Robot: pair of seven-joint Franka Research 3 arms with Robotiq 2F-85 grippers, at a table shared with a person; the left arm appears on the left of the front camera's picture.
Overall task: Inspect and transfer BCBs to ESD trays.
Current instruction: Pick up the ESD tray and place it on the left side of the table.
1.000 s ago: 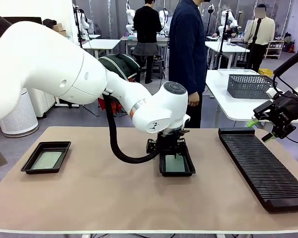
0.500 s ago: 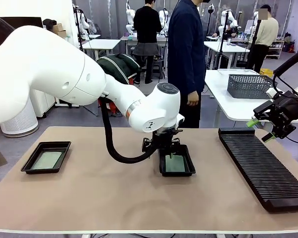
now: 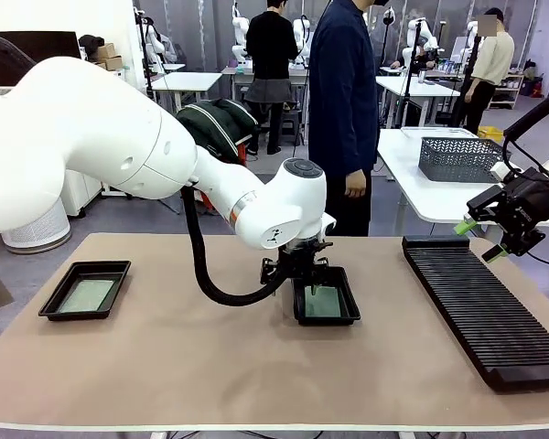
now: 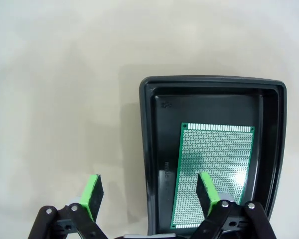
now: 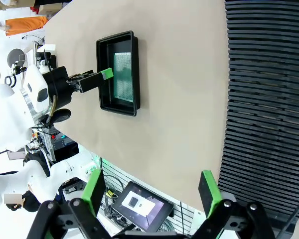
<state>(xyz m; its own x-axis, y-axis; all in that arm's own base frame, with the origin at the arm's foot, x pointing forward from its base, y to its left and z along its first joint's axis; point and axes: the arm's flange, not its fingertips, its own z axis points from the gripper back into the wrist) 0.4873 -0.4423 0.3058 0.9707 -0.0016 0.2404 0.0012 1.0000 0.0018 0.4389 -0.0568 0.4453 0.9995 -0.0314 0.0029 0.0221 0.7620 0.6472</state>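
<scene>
- Front view: left gripper hangs over the near-left rim of the middle ESD tray, fingers apart, holding nothing. A green BCB lies flat on that tray's floor. A second ESD tray sits far left on the worktop, also with a board in it. Right gripper hovers above the far end of the long ribbed black rack, fingers apart and empty. A person stands at the far side; grey mesh basket on the table behind.
- Left wrist view: green pads straddle the tray's side wall, one outside over the worktop, one over the board. Board is thin, matte, pale green, dotted with a fine hole grid; tray is glossy black plastic, flared rim, rounded corners.
- Right wrist view: rack slots run as close parallel ribs; middle tray and board seen well apart from it.
- Judgement: both trays look loaded, placement looks done; next move likely closing the left gripper on the middle tray's side wall.
</scene>
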